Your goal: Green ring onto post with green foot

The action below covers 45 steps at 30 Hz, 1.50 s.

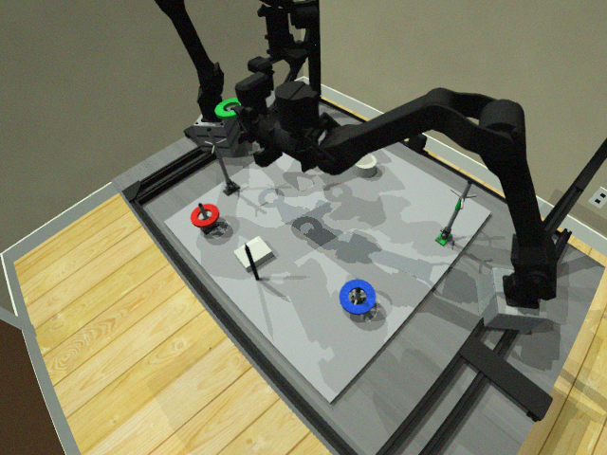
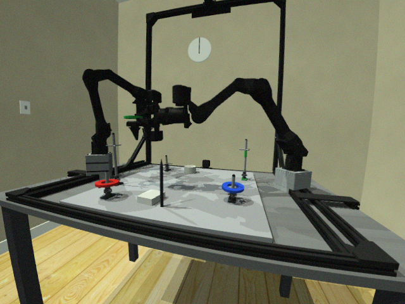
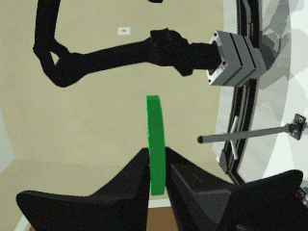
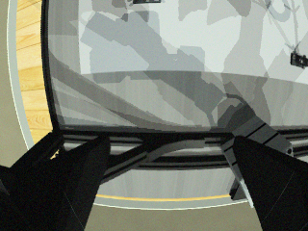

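The green ring (image 1: 223, 110) (image 2: 130, 116) (image 3: 155, 125) is high in the air near the far left corner of the table. My left gripper (image 1: 235, 111) (image 2: 138, 116) (image 3: 155, 153) is shut on its rim and holds it out level. The post with the green foot (image 1: 455, 210) (image 2: 245, 160) stands upright at the far right of the mat, well away from the ring, with its pins bare. My right gripper (image 4: 174, 142) is wide open and empty, pointing down over the table's edge rail close beside the left gripper.
A grey post (image 1: 224, 171) (image 2: 114, 153) (image 3: 245, 135) stands below the ring. A red ring (image 1: 204, 215) (image 2: 107, 184) and a blue ring (image 1: 357, 296) (image 2: 231, 189) sit on short posts. A white block (image 1: 253, 252), a thin black rod (image 1: 252, 264) and a white cylinder (image 1: 365, 166) are on the mat.
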Available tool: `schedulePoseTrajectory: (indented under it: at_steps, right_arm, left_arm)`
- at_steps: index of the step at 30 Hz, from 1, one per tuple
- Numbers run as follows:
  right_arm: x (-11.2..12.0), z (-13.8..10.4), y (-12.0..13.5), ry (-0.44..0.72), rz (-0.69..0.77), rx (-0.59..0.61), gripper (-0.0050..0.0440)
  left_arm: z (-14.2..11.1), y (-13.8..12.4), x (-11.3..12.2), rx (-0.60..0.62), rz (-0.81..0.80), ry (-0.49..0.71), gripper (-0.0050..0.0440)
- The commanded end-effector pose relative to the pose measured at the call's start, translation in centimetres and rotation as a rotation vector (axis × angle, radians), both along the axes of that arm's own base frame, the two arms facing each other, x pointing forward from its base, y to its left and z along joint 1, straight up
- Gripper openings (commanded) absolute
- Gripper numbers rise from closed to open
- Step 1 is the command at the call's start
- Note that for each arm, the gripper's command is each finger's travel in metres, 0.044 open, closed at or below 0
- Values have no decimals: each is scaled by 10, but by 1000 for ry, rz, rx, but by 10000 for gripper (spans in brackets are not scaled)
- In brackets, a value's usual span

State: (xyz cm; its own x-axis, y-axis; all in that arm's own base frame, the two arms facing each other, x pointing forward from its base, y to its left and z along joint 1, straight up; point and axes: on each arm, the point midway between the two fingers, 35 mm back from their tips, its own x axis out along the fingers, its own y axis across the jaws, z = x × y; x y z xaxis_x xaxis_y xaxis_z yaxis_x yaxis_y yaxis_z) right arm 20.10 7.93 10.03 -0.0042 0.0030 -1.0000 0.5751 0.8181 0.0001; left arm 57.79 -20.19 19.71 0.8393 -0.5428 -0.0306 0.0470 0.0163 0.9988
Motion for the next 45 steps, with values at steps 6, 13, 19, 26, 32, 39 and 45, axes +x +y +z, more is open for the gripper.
schedulePoseTrajectory:
  at_steps: [6,13,19,26,32,39,45]
  right_arm:
    - [0,0,0,-4,3,-3,400]
    - [0,0,0,-4,3,-3,400]
    - [0,0,0,-4,3,-3,400]
    - [0,0,0,-4,3,-3,400]
    - [0,0,0,-4,3,-3,400]
    - [0,0,0,-4,3,-3,400]
    - [0,0,0,-4,3,-3,400]
  left_arm:
    - [22,4,-34,3,-7,-25,0]
    - [28,6,-53,4,-11,-28,0]
    - [33,10,-77,6,-16,-31,0]
    - [36,14,-101,8,-21,-34,0]
    - [37,18,-122,9,-25,-37,0]
    - [36,24,-152,11,-30,-40,0]
    - [34,27,-168,13,-34,-42,0]
